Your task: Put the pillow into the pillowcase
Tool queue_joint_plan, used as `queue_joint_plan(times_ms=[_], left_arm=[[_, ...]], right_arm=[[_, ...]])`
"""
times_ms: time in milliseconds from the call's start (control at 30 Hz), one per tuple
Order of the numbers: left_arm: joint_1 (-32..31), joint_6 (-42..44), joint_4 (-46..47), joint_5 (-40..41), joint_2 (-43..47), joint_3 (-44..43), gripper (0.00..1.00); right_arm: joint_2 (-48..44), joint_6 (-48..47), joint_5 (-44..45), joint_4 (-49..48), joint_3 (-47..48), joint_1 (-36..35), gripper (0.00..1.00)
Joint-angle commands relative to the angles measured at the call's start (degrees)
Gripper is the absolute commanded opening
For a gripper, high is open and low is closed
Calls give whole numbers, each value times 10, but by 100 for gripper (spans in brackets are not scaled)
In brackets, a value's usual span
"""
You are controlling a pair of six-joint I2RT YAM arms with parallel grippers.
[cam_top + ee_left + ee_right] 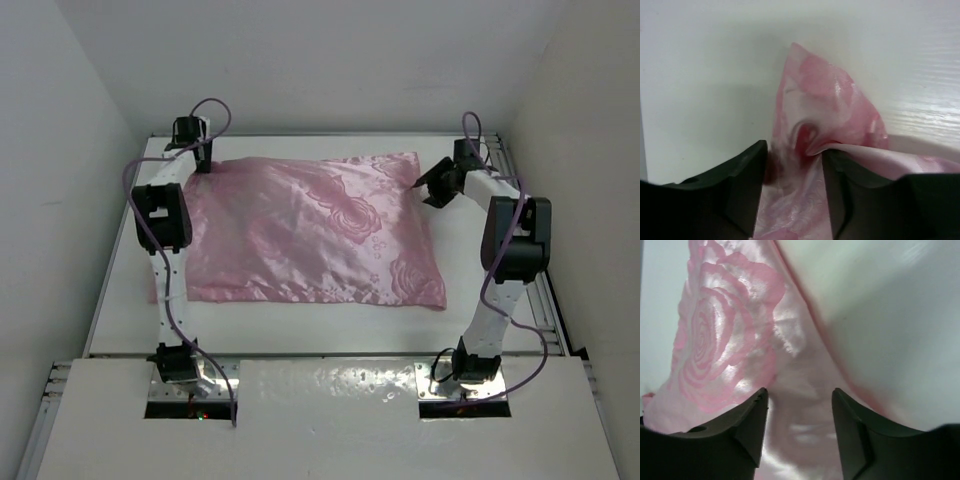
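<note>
The pink pillowcase (310,235) lies flat across the middle of the white table (300,335). It looks puffy and full, like something fat is inside it. No cream pillow shows anywhere in the pictures, so I think the pillow is already inside, but I cannot see it to be sure. The left tool (203,160) is at the upper left corner of the pillowcase. In the left wrist view its two fingers stand a little apart, with a bunch of pink cloth between them and a pointy corner sticking up. I cannot tell if it is squeezing the cloth or just sitting around it. The right tool (432,190) is just beside the upper right corner. It is wide open and has nothing in it, and the shiny rose pattern lies under it. So the big job looks almost done. What may be left is to check the open end, tug the corners straight, and let go.
</note>
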State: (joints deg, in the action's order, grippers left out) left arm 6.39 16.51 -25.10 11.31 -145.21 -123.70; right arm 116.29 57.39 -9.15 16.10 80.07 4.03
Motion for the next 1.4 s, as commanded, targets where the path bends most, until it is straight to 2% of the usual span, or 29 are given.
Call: queue_joint_plan(times_ms=[0,33,67,167,233,267,333,367,400,500,567,600,633,733,767,833,867,1067,1233,1367], left_arm=[[13,-9,48,25,21,5,48],[12,-5,48,18,30,10,54],[11,-3,47,13,47,14,64],[10,-6,37,13,78,21,78],[10,-10,27,9,105,15,83],[9,-12,23,10,114,11,89],[11,-15,-1,4,142,-11,94],[12,-19,-26,3,151,-19,97],[12,-23,-42,-8,164,-26,99],[13,-32,-115,-34,222,-25,100],[18,-38,-152,-42,293,37,100],[31,-42,-156,-58,353,72,100],[41,-42,-156,-68,386,152,100],[77,-39,-156,-79,509,258,100],[85,-37,-159,-79,535,321,100],[111,-26,-159,-82,618,379,100],[126,-18,-157,-91,641,437,100],[164,48,-178,-100,847,615,100],[181,95,-203,-94,947,668,100],[184,85,-256,-144,984,654,100]], right_arm=[[-4,-45,-3,24,34,5,54],[-19,-52,-3,25,34,5,60],[-28,-67,5,33,33,8,63],[-63,-96,12,62,34,23,73],[-94,-116,16,88,38,28,79],[-105,-145,23,123,40,29,85],[-150,-176,68,178,38,26,91],[-167,-208,87,197,26,19,99],[-184,-223,128,212,18,15,99],[-271,-251,202,240,-53,6,99],[-358,-253,218,221,-132,10,99],[-387,-254,227,212,-158,11,99],[-416,-256,232,198,-204,11,99],[-524,-274,244,188,-276,10,99],[-546,-281,241,191,-290,10,99],[-606,-304,213,202,-315,14,99],[-623,-307,204,208,-321,16,99],[-730,-264,161,313,-316,15,99],[-770,-272,157,359,-317,15,99],[-779,-260,179,412,-292,15,99]])
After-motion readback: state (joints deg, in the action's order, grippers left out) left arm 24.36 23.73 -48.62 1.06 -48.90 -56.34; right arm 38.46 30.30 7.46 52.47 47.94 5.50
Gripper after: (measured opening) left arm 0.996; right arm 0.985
